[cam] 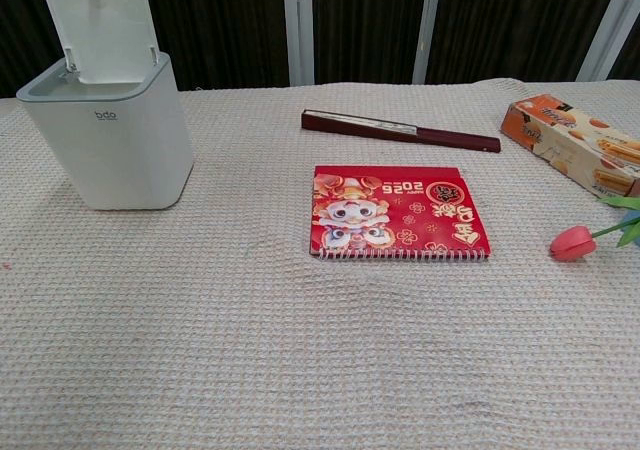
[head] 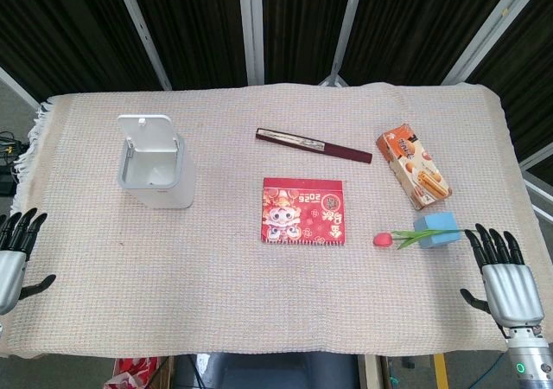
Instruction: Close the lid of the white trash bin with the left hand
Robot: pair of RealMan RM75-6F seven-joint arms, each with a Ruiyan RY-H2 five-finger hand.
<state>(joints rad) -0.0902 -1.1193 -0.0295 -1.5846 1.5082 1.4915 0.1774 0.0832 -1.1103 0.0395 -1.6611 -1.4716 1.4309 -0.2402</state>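
The white trash bin (head: pixel 157 171) (cam: pixel 110 130) stands at the left of the table, its lid (head: pixel 148 132) (cam: pixel 104 28) raised upright at the back. My left hand (head: pixel 15 257) hovers at the table's near left edge, fingers apart and holding nothing, well short of the bin. At the near right edge my right hand (head: pixel 505 278) hovers with fingers spread and nothing in it. Neither hand shows in the chest view.
A red spiral calendar (head: pixel 306 212) (cam: pixel 396 212) lies in the middle. Behind it is a dark red folded fan (head: pixel 313 145) (cam: pixel 400 130). A snack box (head: pixel 414 166) (cam: pixel 570 142), a blue block (head: pixel 435 231) and a fake tulip (head: pixel 383 238) (cam: pixel 573 242) sit at the right.
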